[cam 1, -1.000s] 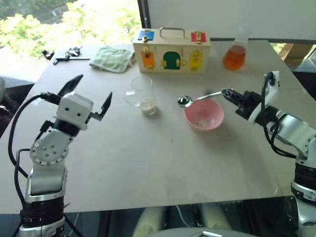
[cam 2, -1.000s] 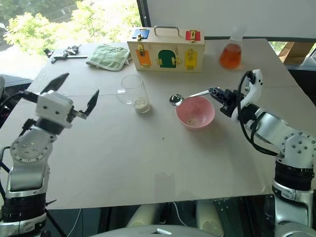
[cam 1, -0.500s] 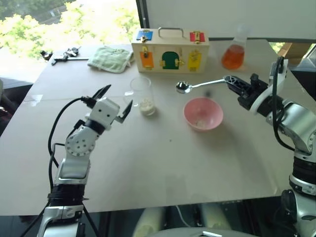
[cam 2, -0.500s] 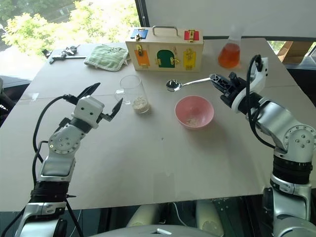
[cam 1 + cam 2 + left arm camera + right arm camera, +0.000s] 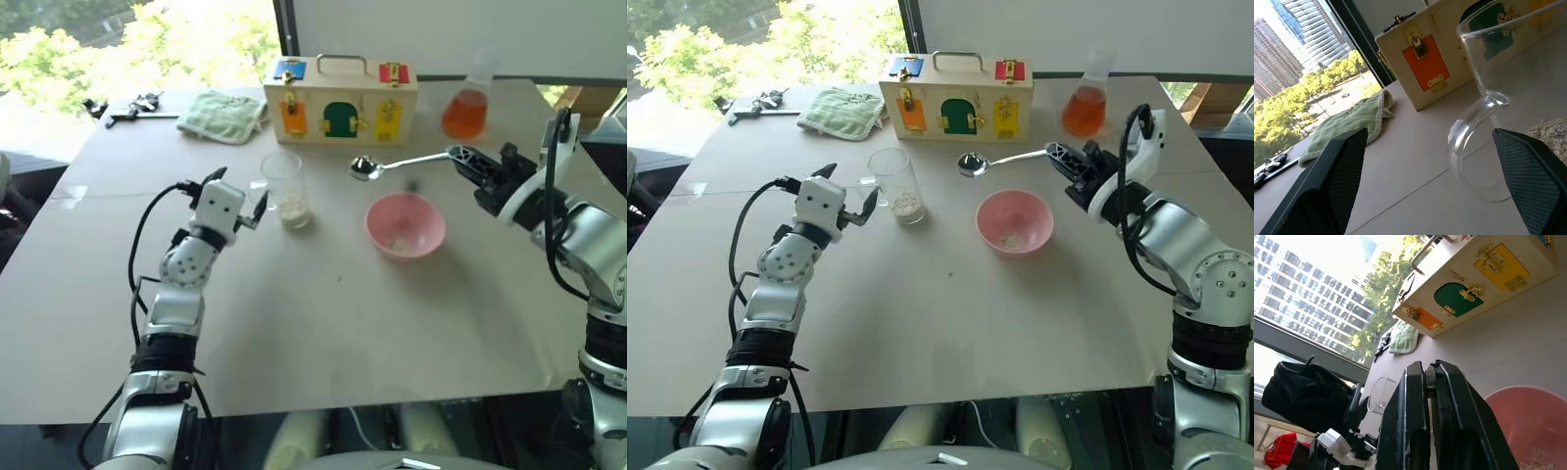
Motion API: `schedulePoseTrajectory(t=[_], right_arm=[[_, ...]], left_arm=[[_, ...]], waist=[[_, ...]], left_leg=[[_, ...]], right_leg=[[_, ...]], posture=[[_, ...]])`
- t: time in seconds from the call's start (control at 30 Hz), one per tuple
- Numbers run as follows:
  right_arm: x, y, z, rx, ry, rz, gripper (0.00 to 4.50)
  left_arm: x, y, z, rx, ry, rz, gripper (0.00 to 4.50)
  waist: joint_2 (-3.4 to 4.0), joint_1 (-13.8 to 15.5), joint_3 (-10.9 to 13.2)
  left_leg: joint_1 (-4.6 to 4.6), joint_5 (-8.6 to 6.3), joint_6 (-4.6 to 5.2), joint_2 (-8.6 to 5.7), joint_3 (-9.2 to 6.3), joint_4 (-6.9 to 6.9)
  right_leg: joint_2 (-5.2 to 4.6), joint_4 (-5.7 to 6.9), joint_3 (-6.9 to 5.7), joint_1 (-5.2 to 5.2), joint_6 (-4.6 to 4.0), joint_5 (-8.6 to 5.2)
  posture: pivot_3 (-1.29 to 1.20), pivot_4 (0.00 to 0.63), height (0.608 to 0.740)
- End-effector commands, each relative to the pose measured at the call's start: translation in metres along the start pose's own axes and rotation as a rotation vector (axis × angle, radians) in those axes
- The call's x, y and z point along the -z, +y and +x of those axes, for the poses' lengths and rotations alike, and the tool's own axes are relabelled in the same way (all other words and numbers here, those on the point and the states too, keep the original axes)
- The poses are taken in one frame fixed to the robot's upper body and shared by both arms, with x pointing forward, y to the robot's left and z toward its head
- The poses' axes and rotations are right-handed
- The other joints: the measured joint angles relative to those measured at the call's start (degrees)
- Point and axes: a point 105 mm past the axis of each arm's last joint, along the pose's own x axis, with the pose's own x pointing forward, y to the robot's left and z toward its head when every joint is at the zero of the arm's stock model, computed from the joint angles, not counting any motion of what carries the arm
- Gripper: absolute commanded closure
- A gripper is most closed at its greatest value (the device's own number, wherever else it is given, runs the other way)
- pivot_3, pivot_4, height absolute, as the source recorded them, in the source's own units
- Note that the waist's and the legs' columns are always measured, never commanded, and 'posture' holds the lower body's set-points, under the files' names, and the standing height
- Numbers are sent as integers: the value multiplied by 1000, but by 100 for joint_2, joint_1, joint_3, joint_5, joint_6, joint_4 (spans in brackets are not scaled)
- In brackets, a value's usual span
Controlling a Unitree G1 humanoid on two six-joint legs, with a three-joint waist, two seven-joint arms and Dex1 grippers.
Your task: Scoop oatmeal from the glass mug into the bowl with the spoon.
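Oatmeal [image 5: 293, 208] sits as a small pale heap at the bottom of the glass mug [image 5: 283, 187], which stands upright on the surface [image 5: 323, 323] a little left of centre. Left end effector [image 5: 231, 199] is at the mug's 9 o'clock, just beside it, fingers spread wide and released; in the left wrist view the mug's clear handle [image 5: 1469, 147] lies between the two black fingers [image 5: 1528, 181], with no visible contact. At the mug's 10 o'clock, well apart, lies a folded green cloth [image 5: 224, 115]. At the mug's 12 o'clock stands a pale wooden latch box [image 5: 340, 101] with orange, green and yellow doors.

Bowl [image 5: 406, 225], pink, rests on the surface at the mug's 3 o'clock, near but apart; a few flakes lie inside it. Spoon [image 5: 404, 163] is held roughly level in the air at the bowl's 11 to 12 o'clock, its oval end toward the mug; whether it carries anything I cannot tell. Right end effector [image 5: 462, 157] is clenched on the tip of the spoon's handle, at the bowl's 1 o'clock. A flask of orange liquid [image 5: 465, 110] stands at the bowl's 1 o'clock, farther back.
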Motion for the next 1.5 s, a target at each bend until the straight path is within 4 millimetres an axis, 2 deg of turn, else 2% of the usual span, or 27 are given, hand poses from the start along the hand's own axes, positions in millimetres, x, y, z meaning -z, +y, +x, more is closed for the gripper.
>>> schedulePoseTrajectory(t=[0.03, 0.3, 0.47, 0.53, 0.57, 0.63, 0.87, 1.03, 1.23, 1.5], right_arm=[[-7, 13, -5, -54, -37, -6, 4500], [-5, 12, -4, -55, -37, -7, 4500], [-5, 12, -4, -55, -38, -9, 4500], [-5, 12, -4, -56, -39, -11, 4500], [-5, 12, -4, -56, -39, -11, 4500], [-6, 13, -4, -59, -40, -13, 4500], [-11, 23, -1, -79, -47, -23, 4500], [-19, 51, 7, -124, -35, -73, 4500], [-18, 69, 12, -156, 12, -129, 4500], [-15, 59, 9, -97, 78, -308, 4500]], left_arm=[[-2, 8, 8, -55, -11, -58, 244], [4, 7, 18, -80, 7, -102, 244], [5, 6, 22, -95, 7, -114, 2334], [4, 6, 23, -97, 3, -116, 2946], [4, 6, 23, -97, -1, -115, 3568], [1, 4, 24, -94, -15, -115, 4459], [-21, -6, 28, -56, -112, -74, 4459], [-54, -20, 38, -40, -235, 15, 4459], [-87, -41, 52, -16, -346, 152, 4459], [-107, -47, 65, -37, -406, 250, 4459]], waist=[[0, 1, 0], [-1, 1, 0], [-1, -2, -1], [-1, -4, -1], [-1, -7, -1], [-5, -2, -4], [-6, -7, -3], [-7, -1, -2], [-11, 9, -1], [-12, -13, 0]], left_leg=[[0, 0, 0, 0, -1, 1], [0, 0, 0, 0, 0, 7], [-1, 0, 0, 0, 0, 10], [-1, 0, 0, 0, 4, 12], [-1, 0, 0, 0, 5, 12], [-1, 0, 0, 0, 12, 12], [0, 1, 0, 0, 29, 17], [-2, 1, 0, -1, 36, 19], [-13, 0, 1, -1, 36, 19], [-22, 0, 1, 0, 43, 18]], right_leg=[[0, 1, -1, 0, 0, 0], [0, 10, -1, -1, 0, 0], [0, 14, 0, -2, 0, 0], [0, 25, 5, -5, 0, 0], [0, 27, 7, -6, 0, 0], [1, 32, 14, -11, 0, 0], [2, 59, 33, -24, 0, 0], [0, 62, 39, -29, 0, 0], [-1, 59, 39, -36, 0, 0], [0, 61, 45, -47, 0, 0]], posture=[[0, 150, 740], [0, 150, 740], [0, 150, 740], [0, 150, 740], [0, 150, 740], [0, 150, 740], [0, 150, 740], [0, 150, 740], [0, 150, 740], [0, 150, 740]])
